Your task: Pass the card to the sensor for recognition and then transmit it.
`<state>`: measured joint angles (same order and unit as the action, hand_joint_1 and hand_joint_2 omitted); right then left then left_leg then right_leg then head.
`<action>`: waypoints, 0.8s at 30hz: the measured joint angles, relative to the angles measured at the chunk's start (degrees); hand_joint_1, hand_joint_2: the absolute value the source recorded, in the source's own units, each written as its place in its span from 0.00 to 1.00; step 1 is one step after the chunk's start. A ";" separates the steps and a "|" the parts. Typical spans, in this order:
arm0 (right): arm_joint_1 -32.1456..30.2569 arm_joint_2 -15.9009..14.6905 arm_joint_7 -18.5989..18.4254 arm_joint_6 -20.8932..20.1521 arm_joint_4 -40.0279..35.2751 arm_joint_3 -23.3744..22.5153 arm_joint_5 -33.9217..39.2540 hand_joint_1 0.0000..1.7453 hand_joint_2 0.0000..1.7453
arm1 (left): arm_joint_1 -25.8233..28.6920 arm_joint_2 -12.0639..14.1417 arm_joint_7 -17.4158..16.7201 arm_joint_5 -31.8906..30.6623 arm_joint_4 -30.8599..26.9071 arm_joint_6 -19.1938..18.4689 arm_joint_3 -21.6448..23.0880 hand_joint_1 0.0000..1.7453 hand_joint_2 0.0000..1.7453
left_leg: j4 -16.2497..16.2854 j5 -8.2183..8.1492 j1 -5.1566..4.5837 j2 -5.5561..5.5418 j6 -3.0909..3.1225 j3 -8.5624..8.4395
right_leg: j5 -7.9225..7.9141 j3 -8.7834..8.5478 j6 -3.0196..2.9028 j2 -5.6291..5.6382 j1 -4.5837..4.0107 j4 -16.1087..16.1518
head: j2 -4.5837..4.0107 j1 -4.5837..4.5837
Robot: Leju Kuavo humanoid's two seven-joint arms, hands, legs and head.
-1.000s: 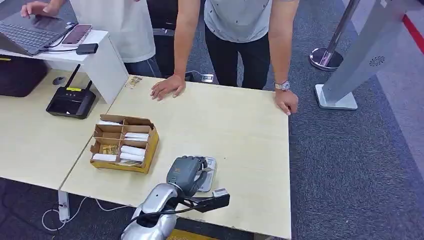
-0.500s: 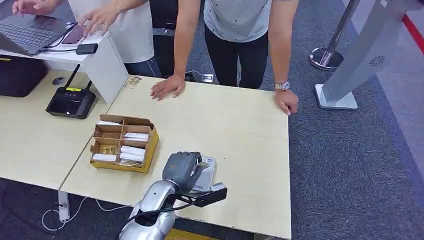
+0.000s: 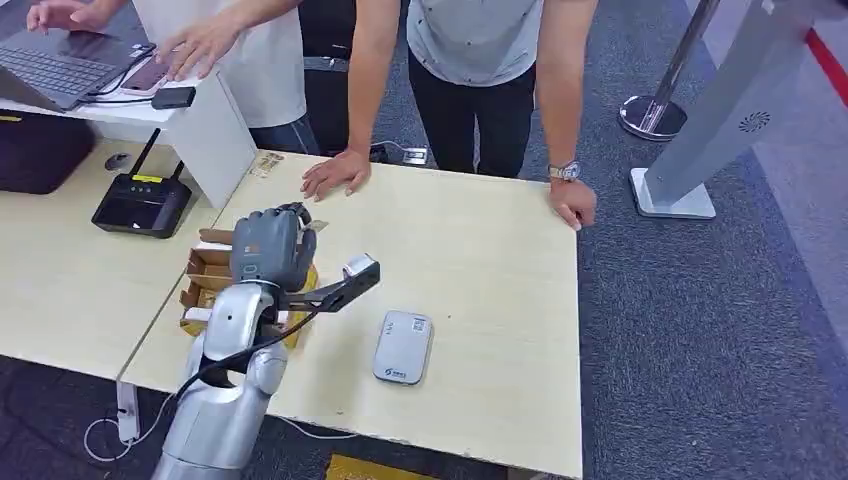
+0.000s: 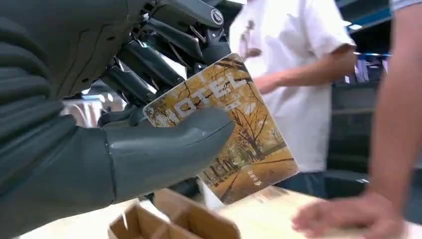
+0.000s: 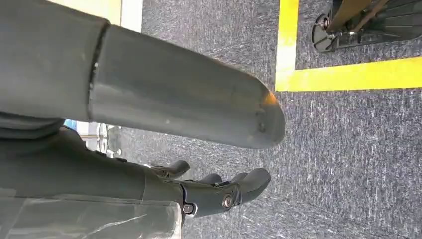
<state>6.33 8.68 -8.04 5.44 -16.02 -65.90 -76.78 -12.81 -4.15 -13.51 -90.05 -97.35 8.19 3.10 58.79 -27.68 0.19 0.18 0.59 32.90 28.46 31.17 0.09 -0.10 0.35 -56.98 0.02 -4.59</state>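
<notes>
Above the cardboard box, the left hand pinches a hotel key card between thumb and fingers. Nearer, the grey card reader lies on the table. The right hand hangs with fingers apart, holding nothing.

Sensor on table, right of box; router left.

Even, bright indoor light falls on the pale surface in my head view, with soft, faint shadows. From my left wrist, the card is sharp, the people behind blurred and brightly lit.
</notes>
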 joint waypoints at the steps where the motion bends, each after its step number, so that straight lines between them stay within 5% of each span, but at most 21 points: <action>1: 0.00 0.00 0.04 -0.02 0.00 0.00 -0.02 0.00 0.00 | -0.64 1.33 -1.02 0.00 0.00 -0.50 0.00 1.00 1.00 | 0.00 0.00 0.00 0.01 0.00 0.00 | 0.00 0.00 0.00 0.00 0.00 0.00 | -0.02 0.00; 12: 0.05 0.00 0.20 -0.41 0.02 0.00 -1.05 0.00 0.00 | -5.45 10.79 -5.66 0.00 3.08 -2.07 -0.02 1.00 1.00 | 0.00 0.01 -0.02 0.02 -0.01 0.01 | -0.01 0.02 0.00 0.02 0.01 0.01 | 0.00 0.00; 24: 0.17 0.00 0.26 -0.44 0.02 0.00 -1.11 0.00 0.00 | -7.34 13.17 -5.61 0.00 6.45 -2.18 -0.81 1.00 1.00 | 0.00 0.00 -0.02 0.02 -0.01 0.01 | -0.01 0.03 0.00 0.02 0.01 0.01 | 0.00 0.02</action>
<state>6.50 8.68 -7.78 5.01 -16.00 -65.90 -77.90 -20.15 9.03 -19.12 -90.05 -90.90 6.01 2.29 58.79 -27.67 0.18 0.20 0.58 32.91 28.45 31.20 0.08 -0.08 0.36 -56.97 0.02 -4.57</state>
